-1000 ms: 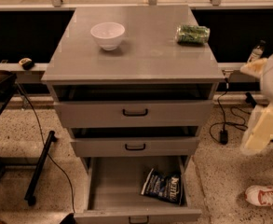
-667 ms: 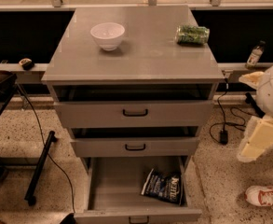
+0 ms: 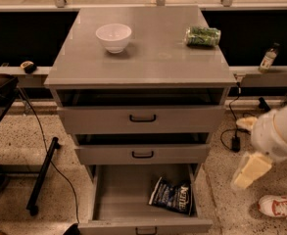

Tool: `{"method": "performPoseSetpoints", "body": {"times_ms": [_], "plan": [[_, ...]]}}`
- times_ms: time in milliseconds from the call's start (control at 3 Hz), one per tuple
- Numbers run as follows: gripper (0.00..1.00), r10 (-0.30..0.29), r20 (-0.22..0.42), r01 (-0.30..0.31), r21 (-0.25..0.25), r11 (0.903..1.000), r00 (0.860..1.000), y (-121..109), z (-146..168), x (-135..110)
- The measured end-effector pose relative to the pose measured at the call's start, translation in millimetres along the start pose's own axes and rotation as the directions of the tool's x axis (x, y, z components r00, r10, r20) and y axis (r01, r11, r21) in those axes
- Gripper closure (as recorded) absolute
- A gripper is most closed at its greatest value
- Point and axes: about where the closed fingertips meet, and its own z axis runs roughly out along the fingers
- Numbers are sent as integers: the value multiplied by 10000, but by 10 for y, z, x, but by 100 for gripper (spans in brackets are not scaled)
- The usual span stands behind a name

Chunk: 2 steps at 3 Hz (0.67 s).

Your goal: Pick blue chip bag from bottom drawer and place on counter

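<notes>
The blue chip bag (image 3: 171, 196) lies flat in the right half of the open bottom drawer (image 3: 121, 195), white lettering up. The two shallower drawers above it are slightly open. The counter (image 3: 153, 58) is the grey cabinet top. My gripper (image 3: 250, 170), a cream-coloured part at the end of the white arm (image 3: 279, 133), hangs low to the right of the cabinet, outside the drawer, about level with the bottom drawer and to the right of the bag.
A white bowl (image 3: 113, 36) and a small green package (image 3: 203, 35) sit on the counter. A bottle (image 3: 268, 58) stands on the ledge at right. A shoe (image 3: 277, 205) and cables lie on the floor at right, and a black stand (image 3: 42, 175) at left.
My arm and gripper have moved down and slightly left along the cabinet's right side. The bag and drawers have not moved.
</notes>
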Motion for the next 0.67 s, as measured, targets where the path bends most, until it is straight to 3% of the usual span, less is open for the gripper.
{"method": "performPoseSetpoints", "body": {"times_ms": [333,667], "plan": [[0,682,1256,-642,-356,9973,9897,146,563,351],[0,710,1346,-671,-332,9972,9884,124,596,403]]}}
